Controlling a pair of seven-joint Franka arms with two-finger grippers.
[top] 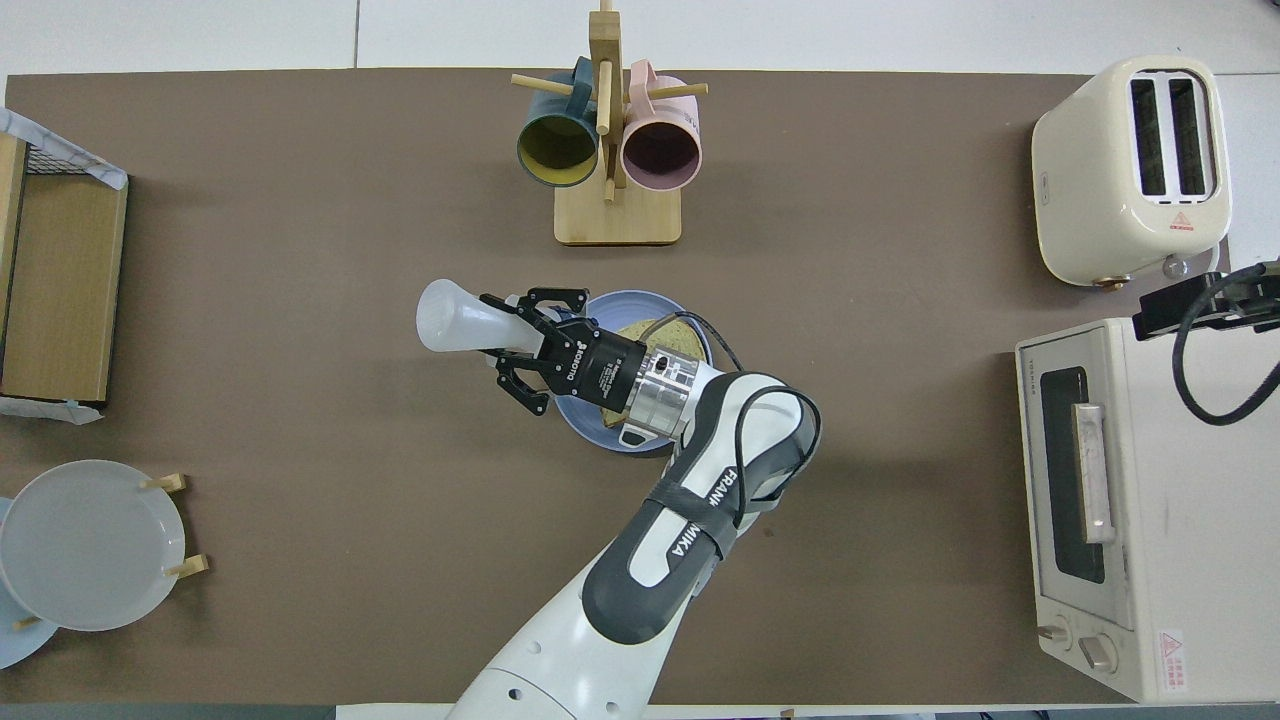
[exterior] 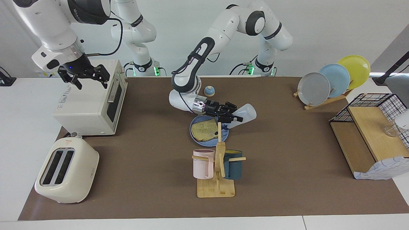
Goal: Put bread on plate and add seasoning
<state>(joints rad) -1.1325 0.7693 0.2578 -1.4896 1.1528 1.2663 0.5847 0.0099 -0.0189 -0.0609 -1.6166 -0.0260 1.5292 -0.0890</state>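
Note:
The bread (exterior: pixel 204 129) lies flat on the round blue plate (exterior: pixel 194 135) at the middle of the table. My left gripper (exterior: pixel 235 119) is shut on the seasoning bottle (exterior: pixel 246 113), a translucent white bottle held tilted, its narrow end in the gripper over the plate's edge and its wide end pointing away from the plate. In the overhead view the left gripper (top: pixel 520 340) holds the bottle (top: pixel 452 322) beside the plate (top: pixel 640 298), and the arm covers most of the bread (top: pixel 672 334). My right gripper (exterior: pixel 91 78) is open and waits above the toaster oven (exterior: pixel 91 100).
A wooden mug rack (exterior: pixel 217 174) with a pink and a teal mug stands just farther from the robots than the plate. A blue-domed bell (exterior: pixel 209 91) sits nearer the robots. A toaster (exterior: pixel 65 171), a plate rack (exterior: pixel 332 81) and a wire basket with wooden shelf (exterior: pixel 370 127) stand at the table's ends.

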